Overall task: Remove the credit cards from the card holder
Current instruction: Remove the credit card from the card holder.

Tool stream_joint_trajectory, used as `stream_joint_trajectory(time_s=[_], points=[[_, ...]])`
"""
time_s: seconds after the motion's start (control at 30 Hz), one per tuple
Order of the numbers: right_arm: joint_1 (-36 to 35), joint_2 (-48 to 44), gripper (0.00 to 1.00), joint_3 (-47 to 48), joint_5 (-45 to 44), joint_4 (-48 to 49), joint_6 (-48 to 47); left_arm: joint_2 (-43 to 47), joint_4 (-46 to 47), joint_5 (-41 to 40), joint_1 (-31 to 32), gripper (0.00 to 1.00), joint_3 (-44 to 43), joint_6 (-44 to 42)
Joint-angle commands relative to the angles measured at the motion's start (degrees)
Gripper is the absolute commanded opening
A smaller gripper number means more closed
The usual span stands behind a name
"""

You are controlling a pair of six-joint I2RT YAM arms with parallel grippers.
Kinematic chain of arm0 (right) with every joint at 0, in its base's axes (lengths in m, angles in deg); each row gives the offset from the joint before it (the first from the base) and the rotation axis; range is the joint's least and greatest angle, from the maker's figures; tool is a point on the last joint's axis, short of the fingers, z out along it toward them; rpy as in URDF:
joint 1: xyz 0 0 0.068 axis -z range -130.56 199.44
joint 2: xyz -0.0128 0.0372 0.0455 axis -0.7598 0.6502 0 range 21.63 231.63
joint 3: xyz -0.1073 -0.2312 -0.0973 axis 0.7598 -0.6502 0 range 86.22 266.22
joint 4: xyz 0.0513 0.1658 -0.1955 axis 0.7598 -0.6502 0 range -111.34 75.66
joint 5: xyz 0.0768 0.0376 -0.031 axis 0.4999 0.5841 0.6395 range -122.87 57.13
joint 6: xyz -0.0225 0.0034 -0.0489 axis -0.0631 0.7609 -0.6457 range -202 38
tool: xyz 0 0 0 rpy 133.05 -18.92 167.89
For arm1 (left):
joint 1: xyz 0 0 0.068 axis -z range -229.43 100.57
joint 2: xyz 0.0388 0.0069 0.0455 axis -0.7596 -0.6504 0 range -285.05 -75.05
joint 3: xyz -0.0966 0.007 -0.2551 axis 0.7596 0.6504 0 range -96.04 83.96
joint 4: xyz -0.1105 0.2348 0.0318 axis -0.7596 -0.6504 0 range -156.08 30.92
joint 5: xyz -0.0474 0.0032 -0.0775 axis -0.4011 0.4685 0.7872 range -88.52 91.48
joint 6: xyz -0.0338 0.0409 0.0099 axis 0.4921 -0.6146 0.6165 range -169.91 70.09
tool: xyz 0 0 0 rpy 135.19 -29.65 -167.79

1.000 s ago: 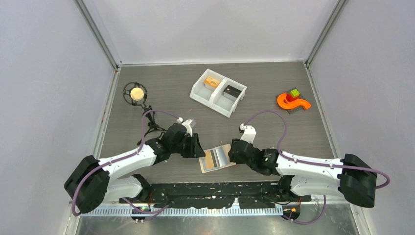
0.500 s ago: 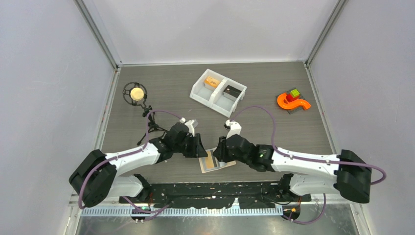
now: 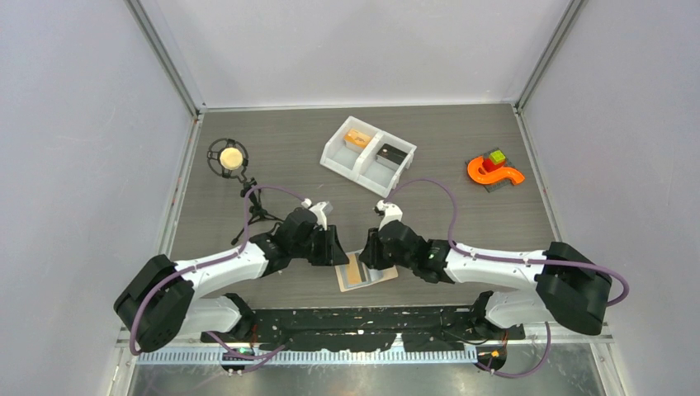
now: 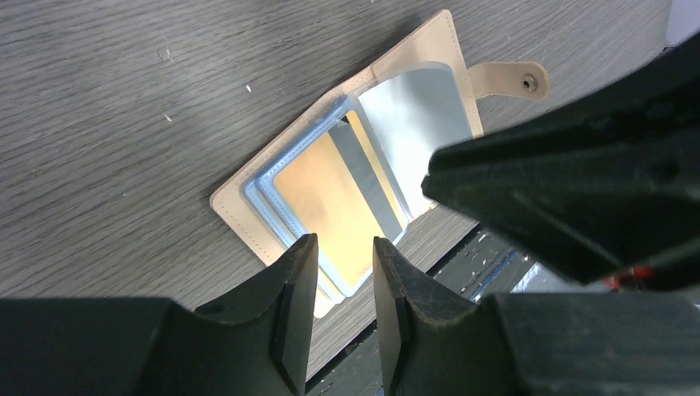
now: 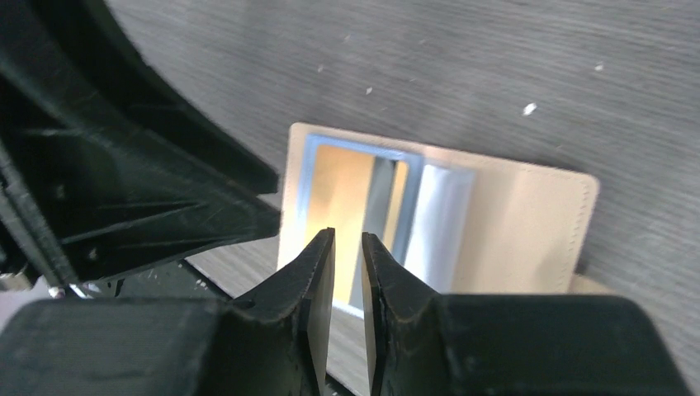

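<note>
The beige card holder (image 3: 369,275) lies open on the table near the front edge, its light blue sleeves up and its snap tab (image 4: 512,78) at one side. An orange-tan credit card (image 4: 330,206) sits in a sleeve and also shows in the right wrist view (image 5: 342,198). My left gripper (image 4: 344,247) hovers over the holder's left edge, jaws a narrow gap apart and empty. My right gripper (image 5: 347,239) hovers over the same card, jaws nearly together with nothing between them. The two grippers are close together, left (image 3: 340,251) and right (image 3: 369,252).
A white two-compartment bin (image 3: 334,157) stands at the back centre with an orange-tan flat item (image 3: 357,138) and a dark one (image 3: 390,153) inside. A black stand with a tan ball (image 3: 230,156) is at the back left. An orange toy (image 3: 494,170) is at the back right. The black base rail (image 3: 363,318) borders the holder.
</note>
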Motion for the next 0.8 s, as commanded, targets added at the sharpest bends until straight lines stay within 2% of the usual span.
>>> stream_joint_trajectory(time_s=[0.0,0.17,0.4,0.77], points=[[2.85,1.24,0.23,-2.55,5.07,6.13,-1.3,-0.43,2.74,0.03,0.22,0.3,0.87,0.25],[4.2,1.92,0.21,-4.42,5.78,7.7,-1.59,-0.35,1.48,-1.02,0.22,0.29,1.17,-0.72],[7.42,3.71,0.21,-8.29,15.67,16.61,-0.33,-1.61,1.62,-1.03,0.22,0.26,1.38,-0.83],[9.0,6.96,0.19,-9.97,20.37,21.77,0.87,-3.49,3.16,-0.33,0.28,0.24,2.24,-0.39]])
